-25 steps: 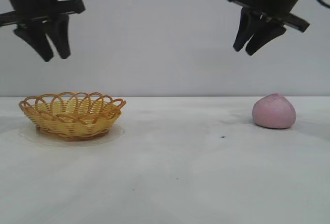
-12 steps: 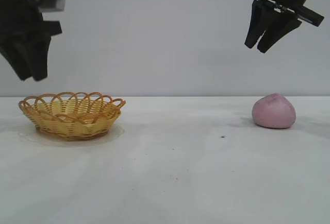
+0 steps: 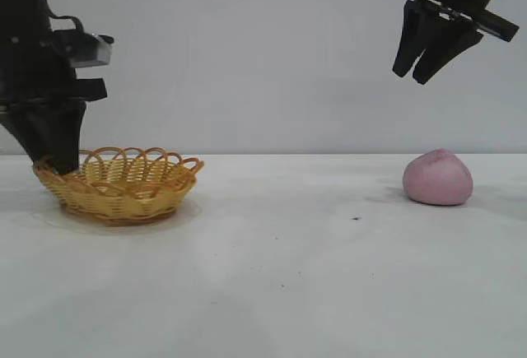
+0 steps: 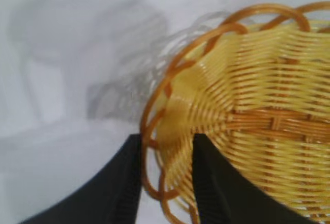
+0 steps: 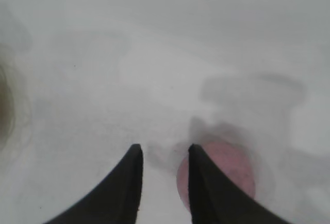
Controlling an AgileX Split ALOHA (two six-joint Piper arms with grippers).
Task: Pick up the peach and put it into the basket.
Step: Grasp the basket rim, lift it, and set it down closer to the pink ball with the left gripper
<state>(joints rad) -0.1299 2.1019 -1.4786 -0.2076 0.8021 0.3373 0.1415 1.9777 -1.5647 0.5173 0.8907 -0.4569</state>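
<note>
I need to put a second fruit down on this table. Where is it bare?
The widest bare stretch lies between the basket and the peach, and across the table's near edge. It is crowded at the basket's outer rim, where the left gripper sits.

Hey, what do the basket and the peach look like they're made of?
The basket looks like woven wicker or rattan, maybe plastic cane: flat yellow strands interlaced in rows, with a slightly glossy orange-brown looped rim. The peach looks matte, pale pink and very smooth, with no shine or fuzz visible, so it is likely foam or soft plastic rather than real fruit, though the look leaves that open.
</note>
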